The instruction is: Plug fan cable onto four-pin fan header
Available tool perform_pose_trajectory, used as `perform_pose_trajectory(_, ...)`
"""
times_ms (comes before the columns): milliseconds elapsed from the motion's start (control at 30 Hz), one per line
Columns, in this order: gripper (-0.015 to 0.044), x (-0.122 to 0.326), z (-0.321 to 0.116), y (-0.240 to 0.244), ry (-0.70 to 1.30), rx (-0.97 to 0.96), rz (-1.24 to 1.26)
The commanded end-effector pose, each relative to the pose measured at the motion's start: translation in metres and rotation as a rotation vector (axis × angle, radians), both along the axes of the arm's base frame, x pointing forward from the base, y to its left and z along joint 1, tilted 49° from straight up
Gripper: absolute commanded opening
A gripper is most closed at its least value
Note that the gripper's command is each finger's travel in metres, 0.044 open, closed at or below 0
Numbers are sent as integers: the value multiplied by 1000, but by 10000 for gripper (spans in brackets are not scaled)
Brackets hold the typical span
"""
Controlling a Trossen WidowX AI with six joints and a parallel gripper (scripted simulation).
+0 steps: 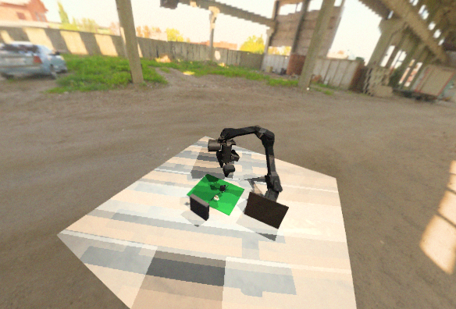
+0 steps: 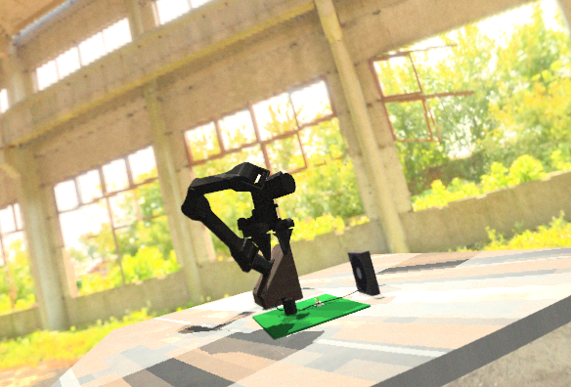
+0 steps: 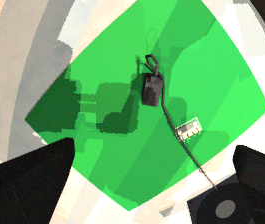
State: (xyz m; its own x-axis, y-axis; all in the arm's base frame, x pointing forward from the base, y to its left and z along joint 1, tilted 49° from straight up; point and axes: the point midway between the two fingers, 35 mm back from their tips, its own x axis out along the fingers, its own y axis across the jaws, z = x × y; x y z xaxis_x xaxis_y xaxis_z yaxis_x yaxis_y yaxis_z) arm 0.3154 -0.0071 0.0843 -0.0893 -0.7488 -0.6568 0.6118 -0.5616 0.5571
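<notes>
The fan's black plug [image 1: 222,188] [image 2: 289,307] [image 3: 152,91] is on the green board [image 1: 233,204] [image 2: 349,307] [image 3: 233,100], apart from the header. The white four-pin header [image 1: 216,197] [image 2: 318,302] [image 3: 189,130] is empty, its pins showing in the wrist view. The thin cable [image 3: 193,160] runs from the plug close past the header's side to the black fan [image 1: 199,207] [image 2: 364,274] [image 3: 208,209]. My gripper [image 1: 225,170] [image 2: 276,254] [image 3: 158,151] is wide open and empty, above the board and touching neither plug nor board. Whether the plug rests flat is unclear.
A dark brown upright panel [image 1: 266,210] [image 2: 282,283] stands beside the board, near the arm's base. The fan stands upright just off another edge of the board. The patterned table [image 1: 192,242] [image 2: 417,322] extends around them.
</notes>
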Motion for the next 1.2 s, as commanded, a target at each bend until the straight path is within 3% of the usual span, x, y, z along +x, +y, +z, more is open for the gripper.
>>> perform_pose_trajectory(0, 440, 3, -2, 5, -89, -5, -81)
perform_pose_trajectory(233, 440, 3, -7, -1, -89, -4, -81)
perform_pose_trajectory(500, 440, -6, -65, -68, -83, -12, -82)
perform_pose_trajectory(1167, 440, -8, -79, -84, -83, -12, -82)
